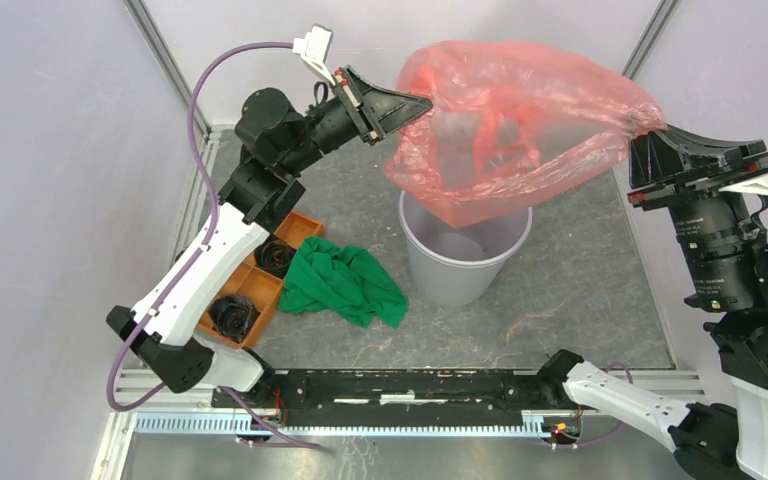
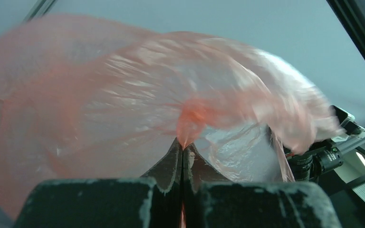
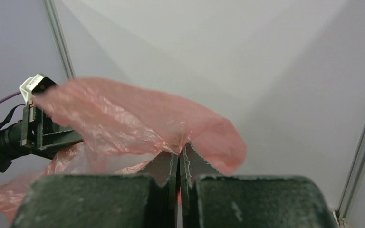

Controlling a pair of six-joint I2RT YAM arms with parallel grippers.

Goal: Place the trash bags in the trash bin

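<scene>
While both arms hold it up, the trash bag [image 1: 520, 120] hangs spread above the trash bin [image 1: 465, 270]. Its lowest fold overlaps the bin's far rim in the top view; whether film touches rim cannot be told.

Left gripper [image 1: 425, 103]: above and to the left of the bin, jaws pressed together on a pinch of the red film. In the wrist view the film bunches right at the tips, with no gap between them.

Right gripper [image 1: 650, 128]: above and to the right of the bin, jaws likewise closed tight on the bag's opposite end, film gathered to a point there.

Bag billows between the two grips, translucent, glossy, partly blurred.

Bin upright, mouth open upward.

Green cloth [image 1: 345, 282] lies crumpled just left of the bin. Orange tray [image 1: 260, 290] sits farther left of the bin, its edge under the cloth, with black rolls [image 1: 232, 315] in its compartments.
</scene>
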